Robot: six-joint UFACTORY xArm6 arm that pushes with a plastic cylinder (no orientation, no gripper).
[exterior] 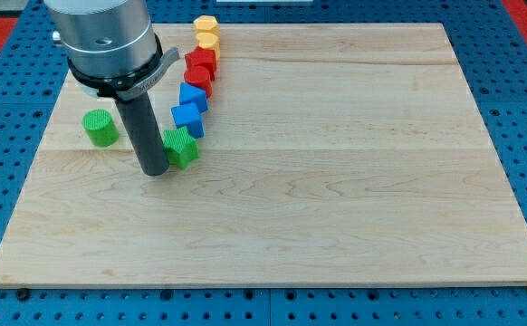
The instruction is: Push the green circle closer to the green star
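Note:
The green circle (pixel 100 128) is a short green cylinder near the board's left edge. The green star (pixel 182 146) lies to its right, at the lower end of a column of blocks. My tip (pixel 154 170) rests on the board between the two, just left of the green star and touching or nearly touching it. The rod and the arm's grey body rise from there toward the view's top left. The green circle is about a block's width left of the rod.
Above the green star a column runs toward the view's top: two blue blocks (pixel 189 116) (pixel 194 95), two red blocks (pixel 198 77) (pixel 202 60), two yellow blocks (pixel 208 42) (pixel 206 25). The wooden board (pixel 336 181) lies on a blue pegboard.

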